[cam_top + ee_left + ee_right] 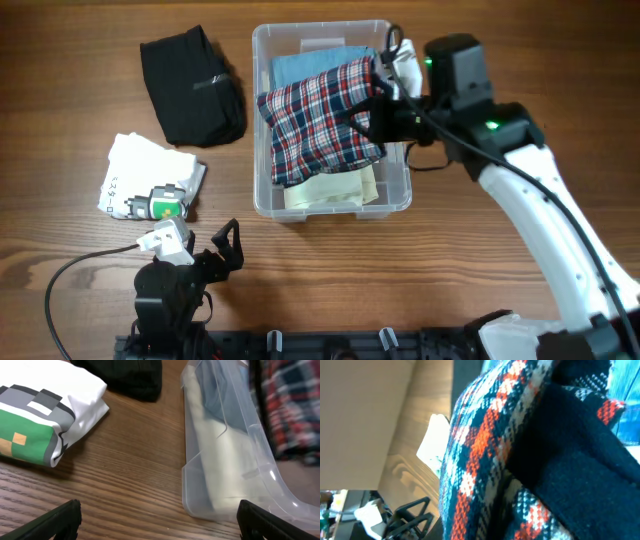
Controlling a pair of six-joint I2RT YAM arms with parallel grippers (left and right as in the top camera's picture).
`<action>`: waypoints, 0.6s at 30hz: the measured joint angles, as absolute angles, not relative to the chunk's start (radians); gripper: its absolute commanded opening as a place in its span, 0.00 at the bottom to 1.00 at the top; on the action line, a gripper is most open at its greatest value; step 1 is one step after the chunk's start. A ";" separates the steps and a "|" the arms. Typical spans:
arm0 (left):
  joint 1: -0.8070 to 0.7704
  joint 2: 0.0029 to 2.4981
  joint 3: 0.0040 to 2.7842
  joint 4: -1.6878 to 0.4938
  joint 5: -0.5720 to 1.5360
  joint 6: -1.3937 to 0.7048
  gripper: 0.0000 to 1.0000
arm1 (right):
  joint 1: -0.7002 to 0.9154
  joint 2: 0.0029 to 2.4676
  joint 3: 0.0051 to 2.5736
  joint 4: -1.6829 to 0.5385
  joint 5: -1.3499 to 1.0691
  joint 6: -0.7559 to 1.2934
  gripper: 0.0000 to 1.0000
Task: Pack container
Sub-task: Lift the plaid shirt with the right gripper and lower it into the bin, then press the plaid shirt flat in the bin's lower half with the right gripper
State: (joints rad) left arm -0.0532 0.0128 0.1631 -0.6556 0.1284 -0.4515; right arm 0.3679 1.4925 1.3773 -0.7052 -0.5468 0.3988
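Note:
The clear plastic container (262, 120) stands at the table's middle back, holding a pale yellow cloth (330, 190) and a blue cloth (310, 65). Its corner shows in the left wrist view (200, 490). My right gripper (375, 100) is shut on a red, white and navy plaid cloth (320, 120) that hangs over the container; the cloth fills the right wrist view (520, 460) and hides the fingers. My left gripper (228, 248) is open and empty, low near the front edge, left of the container, its fingertips visible in the left wrist view (160, 520).
A folded black garment (190, 85) lies at the back left. A folded white shirt with a green and grey print (150, 180) lies left of the container and shows in the left wrist view (40, 415). A cable trails at the front left.

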 measured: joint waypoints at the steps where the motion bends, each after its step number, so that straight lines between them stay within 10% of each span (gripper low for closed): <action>1: -0.053 0.013 0.163 -0.655 0.128 -0.451 1.00 | 0.373 1.512 1.377 -0.705 -0.541 0.401 0.04; 18: -0.053 0.013 0.163 -0.656 0.128 -0.451 1.00 | 0.447 1.611 1.377 -0.722 -0.495 0.408 0.04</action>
